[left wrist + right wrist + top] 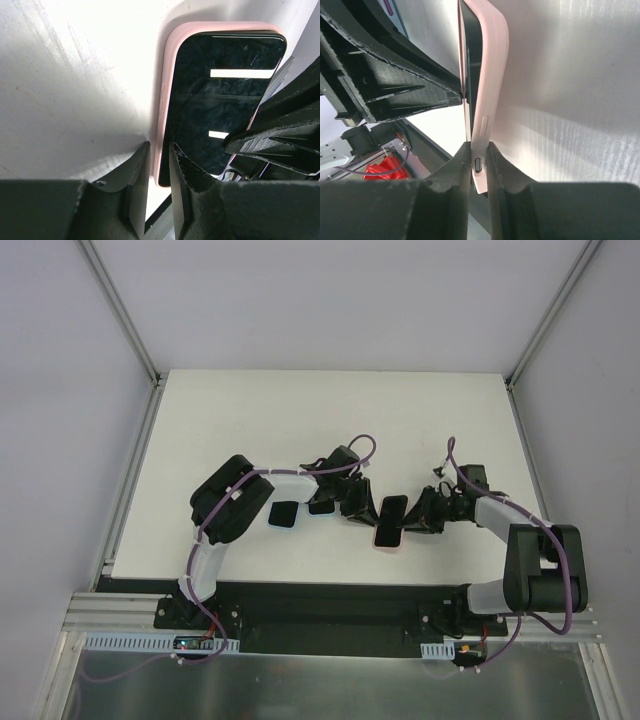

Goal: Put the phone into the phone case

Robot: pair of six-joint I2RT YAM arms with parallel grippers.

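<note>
Phone [391,510] lies screen-up in the pink phone case [163,95] on the table [300,420], w/ left fingers [136,172] part open around one long edge nr a corner and right fingers [454,172] pinching the opp. edge (over a side button).

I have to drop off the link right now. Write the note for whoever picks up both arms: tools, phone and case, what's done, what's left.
Left tool: part open around one long edge of the pink phone case.
Right tool: shut on the opposite edge, near a side button.
Phone: screen up inside the case, on the table between the arms.
Done: the phone is in the case, and the rim wraps its visible side and end.
Left: the other side is hidden behind the right tool, so check the seating there and press in if needed. Then open both tools and back off.
</note>
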